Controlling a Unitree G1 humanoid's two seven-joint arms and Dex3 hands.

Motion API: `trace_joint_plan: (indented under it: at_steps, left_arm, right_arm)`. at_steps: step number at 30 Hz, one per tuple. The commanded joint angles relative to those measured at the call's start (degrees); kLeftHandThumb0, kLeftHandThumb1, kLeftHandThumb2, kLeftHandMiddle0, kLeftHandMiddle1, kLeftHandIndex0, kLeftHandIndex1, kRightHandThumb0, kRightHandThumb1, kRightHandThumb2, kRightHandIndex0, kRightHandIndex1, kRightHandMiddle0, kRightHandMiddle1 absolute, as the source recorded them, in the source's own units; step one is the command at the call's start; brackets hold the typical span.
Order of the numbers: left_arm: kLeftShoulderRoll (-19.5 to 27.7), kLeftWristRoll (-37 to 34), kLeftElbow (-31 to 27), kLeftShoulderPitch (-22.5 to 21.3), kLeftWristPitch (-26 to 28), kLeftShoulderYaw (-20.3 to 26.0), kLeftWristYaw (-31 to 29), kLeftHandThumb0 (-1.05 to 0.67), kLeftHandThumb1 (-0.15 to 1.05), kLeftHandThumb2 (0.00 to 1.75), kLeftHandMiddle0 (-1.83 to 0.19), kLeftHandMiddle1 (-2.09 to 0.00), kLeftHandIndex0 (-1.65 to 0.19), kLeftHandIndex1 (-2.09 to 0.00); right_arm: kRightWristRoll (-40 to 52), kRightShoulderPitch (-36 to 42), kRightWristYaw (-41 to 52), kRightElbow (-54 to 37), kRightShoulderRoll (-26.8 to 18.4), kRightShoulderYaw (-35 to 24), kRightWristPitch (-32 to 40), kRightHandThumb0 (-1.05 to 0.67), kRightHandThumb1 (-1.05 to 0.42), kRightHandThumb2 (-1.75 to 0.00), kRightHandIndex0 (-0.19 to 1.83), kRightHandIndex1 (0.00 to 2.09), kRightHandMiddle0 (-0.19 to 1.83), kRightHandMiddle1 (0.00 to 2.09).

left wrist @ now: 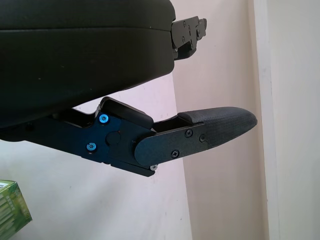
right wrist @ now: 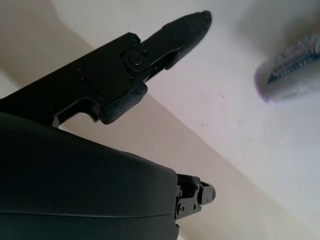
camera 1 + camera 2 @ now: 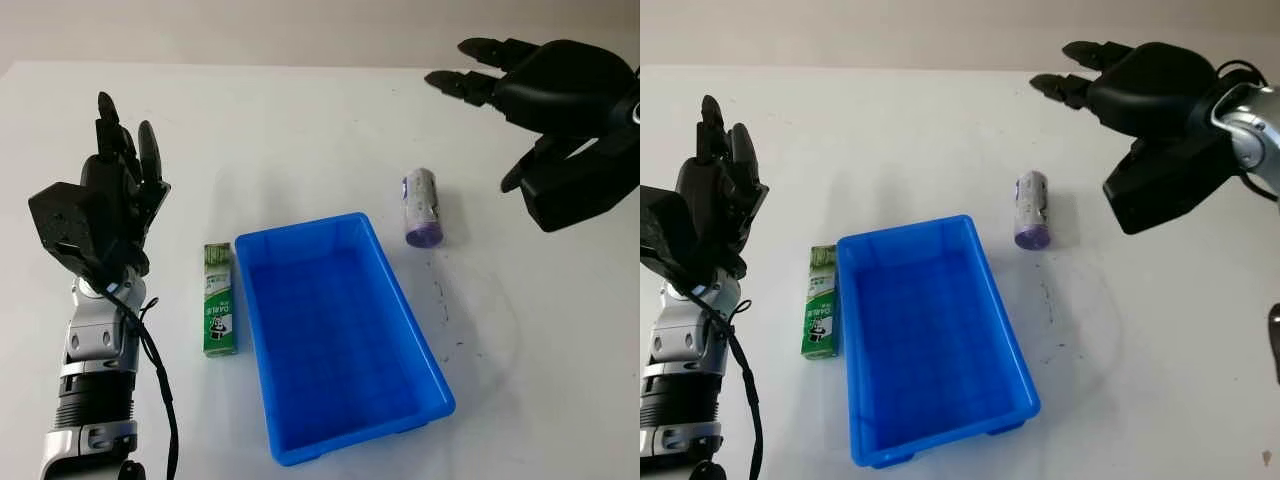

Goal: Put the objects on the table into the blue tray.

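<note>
Tray first: blue moulded plastic, rectangular w/ sloped walls and a rolled rim, sitting mid-surface, nothing inside that I can see. White surface is smooth and matte, w/ a few dark scuff marks to the right of the tray.

Green box lies flat just beside the tray's left wall, not touching as far as I can tell; it's a long thin carton, glossy print, long axis running front to back. I also catch its corner in the left wrist view.

Small cylinder lies on its side beyond the tray's far right corner, apart from it; white wrapper w/ print, purple end cap facing me. It looks soft-edged, roll-like. Right wrist view picks up that same purple-rimmed end.

Left hand is held up at the left, near the green box but clear of it, open and holding nothing; hard black shell, fingers w/ textured rubbery pads.

Right hand hangs above the far right of the surface, beyond the cylinder, open too, nothing gripped, black fingers pointing left.
</note>
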Motion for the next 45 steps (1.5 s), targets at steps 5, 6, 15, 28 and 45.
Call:
trace_joint_plan:
  at_steps: [5,6,15,28,45]
  left_arm:
    - [0.3,0.0,-0.5,-0.3,-0.2,-0.2,-0.2,-0.79,1.05,0.67,0.17,-0.05,0.19,0.00]
    - [0.3,0.0,-0.3,-0.4,-0.1,-0.1,-0.2,-0.79,1.05,0.67,0.17,-0.05,0.19,0.00]
    - [0.2,-0.3,0.1,-1.0,-0.2,-0.2,-0.5,-0.78,1.05,0.66,0.17,-0.06,0.19,0.00]
    - [0.5,0.3,-0.7,-0.5,0.4,-0.3,0.1,-0.79,1.05,0.66,0.19,-0.05,0.19,0.00]
    - [0.3,0.2,-0.7,-0.2,-0.2,0.1,1.0,-0.80,1.05,0.64,0.18,-0.05,0.19,0.00]
  right_arm:
    - [-6.8,-3.3,-8.1,1.5,-1.4,5.6,-1.9,-0.68,-0.83,-0.07,-0.02,0.06,0.02,0.07]
    - [-7.8,-3.4,-9.9,1.6,-1.2,6.4,-2.3,-0.68,-0.83,-0.07,-0.02,0.06,0.03,0.07]
    - [-12.7,-3.7,-20.3,3.9,2.0,12.2,-2.5,-0.63,-0.79,-0.04,0.05,0.08,0.10,0.10]
    - [-15.7,-4.7,-32.9,9.8,7.4,19.4,-1.2,-0.46,-0.82,-0.05,0.11,0.07,0.15,0.10]
    - [-16.0,-4.5,-34.4,11.5,8.6,23.8,-1.6,-0.48,-0.82,-0.04,0.13,0.06,0.17,0.08]
